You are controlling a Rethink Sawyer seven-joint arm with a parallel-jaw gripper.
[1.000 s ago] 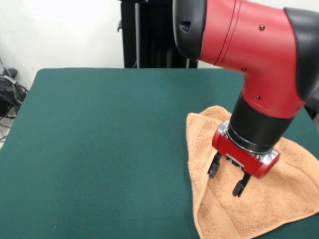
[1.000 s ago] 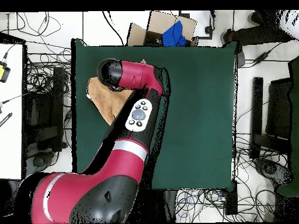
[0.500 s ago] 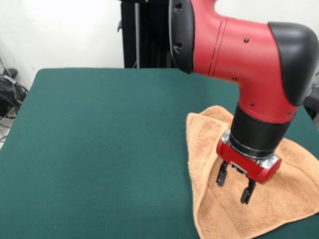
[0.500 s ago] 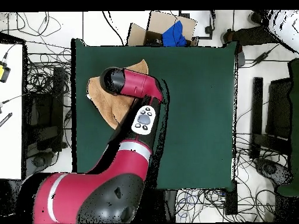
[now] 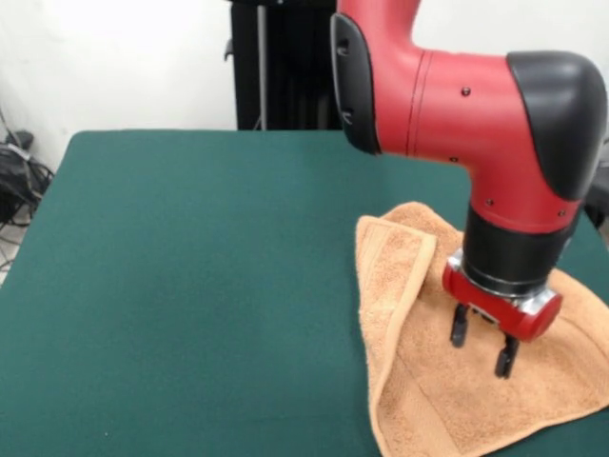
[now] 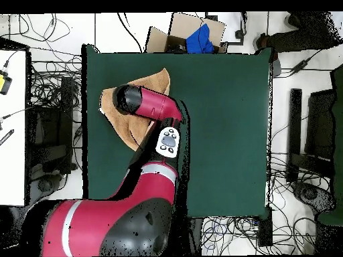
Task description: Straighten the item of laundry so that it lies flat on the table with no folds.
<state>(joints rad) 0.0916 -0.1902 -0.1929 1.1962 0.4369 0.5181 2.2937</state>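
Note:
The item of laundry, a peach-orange towel (image 5: 428,381), lies rumpled at the front view's lower right on the dark green table (image 5: 190,286), with a folded flap along its left edge. In the overhead view the towel (image 6: 155,81) sits near the table's (image 6: 221,134) upper left, mostly under the arm. My gripper (image 5: 481,345) hangs just above the towel's middle, its two black fingers (image 5: 458,326) spread apart and open, holding nothing.
The red and black arm (image 6: 144,107) covers much of the towel from above. A cardboard box with blue cloth (image 6: 197,35) sits beyond the table's top edge. Cables and equipment surround the table. The towel's right part reaches the front view's edge.
The gripper has moved rightward over the towel across the front view and stayed open. The towel has not visibly shifted.

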